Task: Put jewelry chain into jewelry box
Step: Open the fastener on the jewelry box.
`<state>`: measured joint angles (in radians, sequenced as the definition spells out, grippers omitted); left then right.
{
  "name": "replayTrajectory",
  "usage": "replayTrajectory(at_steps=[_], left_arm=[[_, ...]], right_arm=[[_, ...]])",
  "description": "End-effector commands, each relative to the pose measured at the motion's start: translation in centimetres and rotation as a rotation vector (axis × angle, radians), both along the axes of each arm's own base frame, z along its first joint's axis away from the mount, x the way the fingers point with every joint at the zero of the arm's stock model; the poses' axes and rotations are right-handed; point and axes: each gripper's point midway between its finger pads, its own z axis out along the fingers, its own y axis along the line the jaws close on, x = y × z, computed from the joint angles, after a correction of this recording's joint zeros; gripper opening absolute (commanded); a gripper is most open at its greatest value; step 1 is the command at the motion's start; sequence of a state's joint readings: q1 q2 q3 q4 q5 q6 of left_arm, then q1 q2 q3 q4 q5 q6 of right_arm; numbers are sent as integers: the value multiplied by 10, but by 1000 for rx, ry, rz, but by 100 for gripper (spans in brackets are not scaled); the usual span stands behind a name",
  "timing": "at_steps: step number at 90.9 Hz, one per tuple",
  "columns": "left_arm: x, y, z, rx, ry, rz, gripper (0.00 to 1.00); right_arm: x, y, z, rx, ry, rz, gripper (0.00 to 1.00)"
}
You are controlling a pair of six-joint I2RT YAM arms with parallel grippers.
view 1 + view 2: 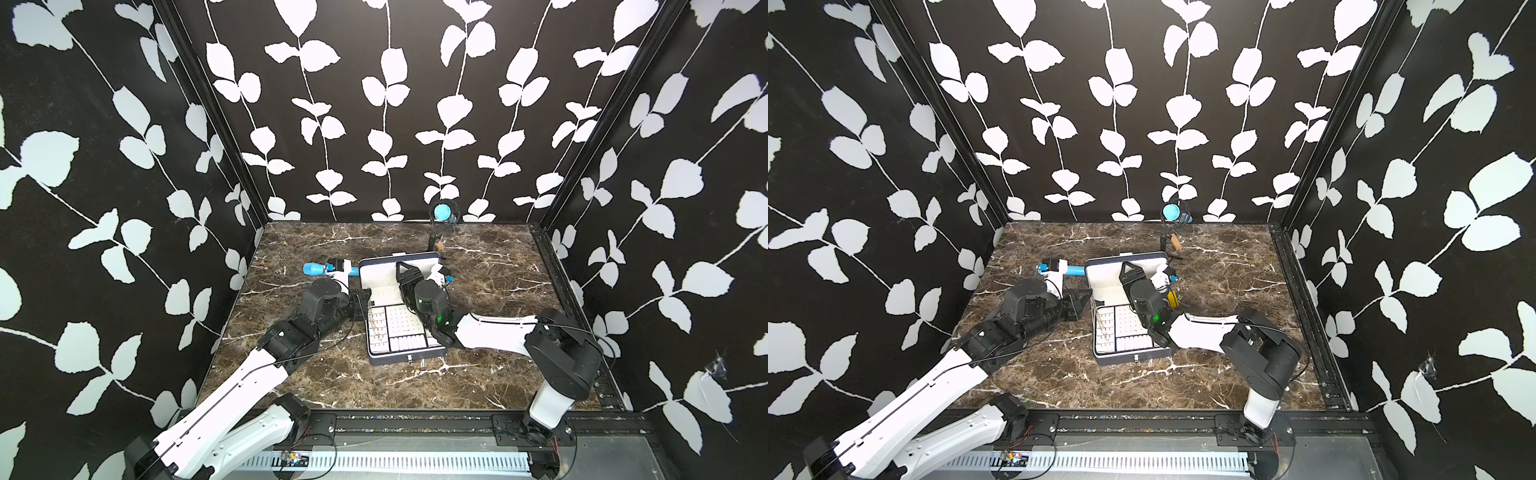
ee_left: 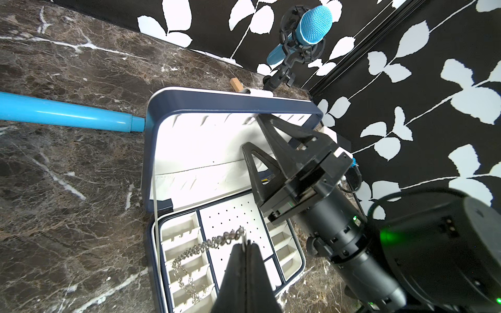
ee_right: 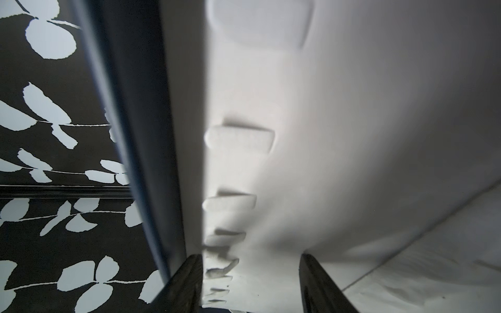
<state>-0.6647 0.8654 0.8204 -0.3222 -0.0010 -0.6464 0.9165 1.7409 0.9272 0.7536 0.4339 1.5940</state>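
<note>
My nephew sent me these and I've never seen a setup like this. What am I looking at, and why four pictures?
It is a robot with two arms at a marble-patterned table. Two pictures look down from above, side by side, at the whole scene; the other two come from a camera on each wrist. On the table lies an open jewelry box, its lid raised, with a blue tube beside it and a blue microphone behind. The left arm has its jaws shut on a jewelry chain near one end; the rest drapes over the box's small compartments. The right arm reaches into the lid's white inside, jaws apart, gripping nothing that I can see.
</note>
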Motion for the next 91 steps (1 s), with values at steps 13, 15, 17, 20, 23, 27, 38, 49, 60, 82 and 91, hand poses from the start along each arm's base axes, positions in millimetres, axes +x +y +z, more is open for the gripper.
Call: replayTrajectory(at_steps=[13,15,17,20,23,27,38,49,60,82,91], left_arm=[[-1,3,5,-15,-30,6,0],[-1,4,5,-15,-31,7,0],[-1,4,5,-15,-30,7,0],[-1,4,5,-15,-32,8,0],[-1,4,5,-13,-31,8,0],[-2,5,5,-13,-32,8,0],[-1,5,4,-11,-31,11,0],[-1,5,4,-12,-30,11,0],[-2,5,4,-12,-29,12,0],[-2,6,3,-13,-25,17,0],[-2,6,2,-14,-24,18,0]], right_arm=[[3,11,13,55,-25,13,59],[3,11,13,52,-24,12,59],[3,11,12,51,-21,11,59],[3,10,11,49,-19,7,59],[3,10,10,46,-15,6,58],[3,10,10,47,-14,5,58],[2,10,6,38,-3,11,54],[1,10,2,36,6,14,50],[0,9,-3,28,16,19,46],[-3,8,-8,22,28,30,39],[-5,8,-10,18,33,35,37]])
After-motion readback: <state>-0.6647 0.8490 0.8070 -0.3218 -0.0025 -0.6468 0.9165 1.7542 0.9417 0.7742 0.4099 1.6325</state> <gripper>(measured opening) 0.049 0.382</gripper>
